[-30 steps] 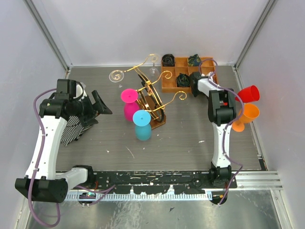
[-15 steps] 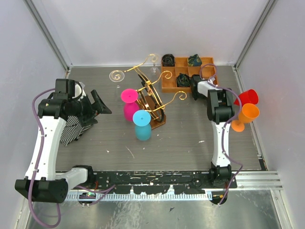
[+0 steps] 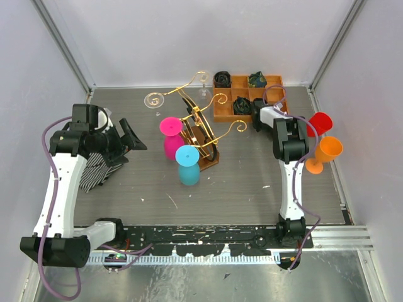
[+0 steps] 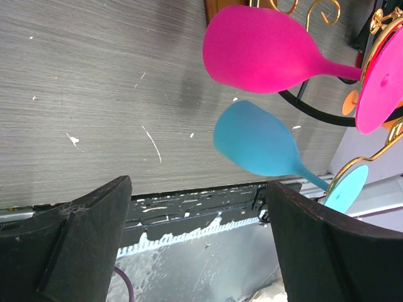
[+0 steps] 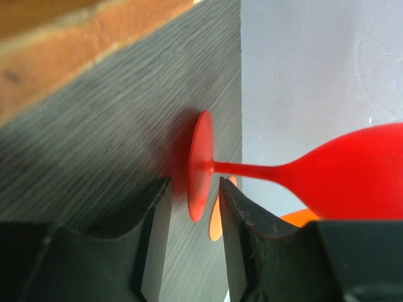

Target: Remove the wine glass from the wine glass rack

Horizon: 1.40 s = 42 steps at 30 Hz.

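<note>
The gold wire rack (image 3: 200,131) stands mid-table on its brown base. A pink glass (image 3: 170,134) and a blue glass (image 3: 187,165) hang bowl-down from its near arms; both show in the left wrist view, pink (image 4: 264,50) and blue (image 4: 255,141). A clear glass (image 3: 153,99) hangs at the rack's back left. My left gripper (image 4: 198,245) is open and empty, left of the rack. My right gripper (image 5: 195,189) is by the right wall. Its jaws stand slightly apart on either side of the foot of a red glass (image 5: 201,165), which stands on the table (image 3: 320,123).
An orange glass (image 3: 324,153) stands just in front of the red one by the right wall. The orange-brown compartment tray (image 3: 221,113) with dark items sits at the back, right of the rack. A black-and-white striped object (image 3: 94,171) lies under the left arm.
The red glass has shifted slightly left and stands more upright by the right wall, with the right wrist turning alongside it. The left arm has hardly moved.
</note>
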{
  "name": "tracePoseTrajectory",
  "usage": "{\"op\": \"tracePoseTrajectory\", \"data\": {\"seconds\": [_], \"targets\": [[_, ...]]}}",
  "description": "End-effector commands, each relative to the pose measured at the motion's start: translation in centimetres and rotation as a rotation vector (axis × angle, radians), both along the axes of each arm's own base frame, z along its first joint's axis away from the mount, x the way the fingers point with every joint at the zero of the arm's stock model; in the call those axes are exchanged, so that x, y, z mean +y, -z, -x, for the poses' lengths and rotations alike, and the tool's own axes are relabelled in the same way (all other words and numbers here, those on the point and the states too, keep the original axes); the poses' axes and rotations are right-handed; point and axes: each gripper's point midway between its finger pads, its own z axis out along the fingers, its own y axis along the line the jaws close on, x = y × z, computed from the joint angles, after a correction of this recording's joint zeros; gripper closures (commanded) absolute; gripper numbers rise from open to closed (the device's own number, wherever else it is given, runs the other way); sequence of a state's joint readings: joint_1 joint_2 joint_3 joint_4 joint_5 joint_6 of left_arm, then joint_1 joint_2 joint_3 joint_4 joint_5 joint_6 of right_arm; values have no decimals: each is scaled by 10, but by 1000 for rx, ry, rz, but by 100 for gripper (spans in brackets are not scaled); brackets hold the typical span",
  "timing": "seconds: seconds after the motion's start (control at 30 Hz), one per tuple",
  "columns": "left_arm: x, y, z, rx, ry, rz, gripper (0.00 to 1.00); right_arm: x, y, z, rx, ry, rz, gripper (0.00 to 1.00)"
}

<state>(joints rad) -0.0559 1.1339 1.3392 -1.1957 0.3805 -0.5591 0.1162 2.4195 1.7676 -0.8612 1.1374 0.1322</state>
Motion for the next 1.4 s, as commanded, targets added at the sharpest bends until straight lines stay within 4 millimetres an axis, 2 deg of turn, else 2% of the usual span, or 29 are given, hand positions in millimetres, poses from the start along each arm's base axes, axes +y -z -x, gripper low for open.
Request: {"op": "tracePoseTrajectory", "data": {"seconds": [0.0,0.2,0.33,0.47,0.6,0.73,0.87,0.97,1.03,1.13,1.37], "targets": [[-1,1,5,5,19,12,6,39,20,3,-11,-35,-252,54],[-3,0,4,4,17,23,6,69,10,-5,-80,-95,-481,50],[-3,-1,4,0,15,22,6,92,-8,-14,-129,-145,-631,46],[-2,-2,5,0,14,20,6,115,-36,-26,-202,-193,-769,45],[0,-4,4,-7,8,5,6,153,-89,-47,-314,-297,-1001,44],[9,-5,4,-19,-9,-42,6,170,-166,-68,-478,-386,-1090,44],[17,-10,2,-43,-26,-89,6,181,-242,-74,-650,-471,-1161,43],[17,-12,1,-51,-31,-90,6,194,-287,-77,-761,-520,-1349,43],[15,-11,0,-50,-30,-76,6,220,-304,-75,-746,-557,-1604,47],[13,-10,1,-45,-28,-61,6,252,-312,-72,-679,-578,-1831,51],[14,-9,2,-46,-28,-67,6,302,-335,-72,-626,-640,-2085,53]]}}
